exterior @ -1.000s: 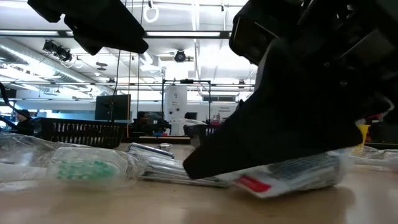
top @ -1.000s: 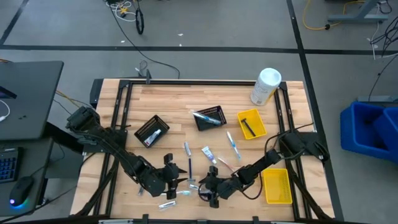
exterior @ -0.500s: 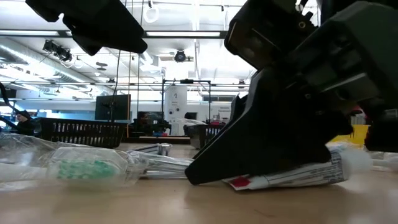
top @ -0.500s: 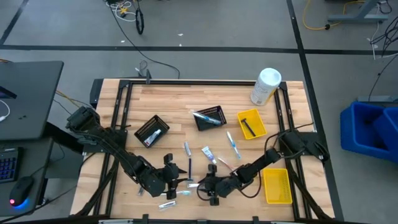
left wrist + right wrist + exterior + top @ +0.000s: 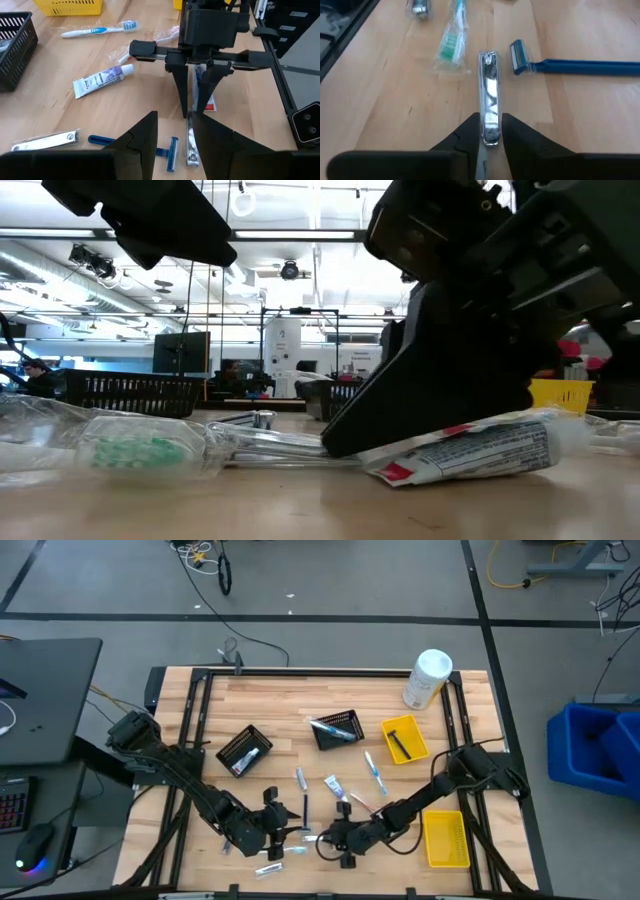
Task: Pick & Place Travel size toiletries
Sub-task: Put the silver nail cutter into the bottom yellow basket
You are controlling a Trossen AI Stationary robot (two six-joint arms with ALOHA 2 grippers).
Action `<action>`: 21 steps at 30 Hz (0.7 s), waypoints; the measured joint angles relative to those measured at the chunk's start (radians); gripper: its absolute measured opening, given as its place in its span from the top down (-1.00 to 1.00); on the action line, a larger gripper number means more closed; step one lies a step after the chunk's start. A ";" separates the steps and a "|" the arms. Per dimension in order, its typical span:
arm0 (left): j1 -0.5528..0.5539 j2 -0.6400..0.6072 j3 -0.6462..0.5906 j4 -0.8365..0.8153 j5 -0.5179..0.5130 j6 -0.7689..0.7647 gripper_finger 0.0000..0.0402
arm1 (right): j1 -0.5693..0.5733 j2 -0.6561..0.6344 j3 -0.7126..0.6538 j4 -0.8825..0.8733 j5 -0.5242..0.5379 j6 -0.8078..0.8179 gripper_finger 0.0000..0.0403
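The nail clipper (image 5: 488, 102) lies flat near the bench's (image 5: 280, 700) front edge, beside a blue razor (image 5: 570, 66) and a wrapped toothbrush (image 5: 451, 45). It looks light, stiff, thin and slippery, so gripping its long sides at one end seems right. The right gripper (image 5: 487, 131) has its fingers pinched on that end; a second ago they stood wide. The left gripper (image 5: 172, 135) hovers nearby, fingers part-way apart, unchanged.
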 joint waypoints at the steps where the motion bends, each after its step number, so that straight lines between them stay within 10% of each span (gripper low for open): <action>1: 0.000 0.000 0.000 0.000 0.001 0.000 0.35 | -0.001 -0.004 0.000 -0.015 0.001 0.000 0.61; 8: 0.000 0.000 0.000 -0.001 0.003 0.002 0.35 | -0.012 -0.007 0.001 0.006 -0.111 -0.011 0.56; 21: 0.000 0.000 0.000 0.000 0.003 0.000 0.35 | -0.015 0.000 0.001 -0.009 -0.087 -0.114 -0.12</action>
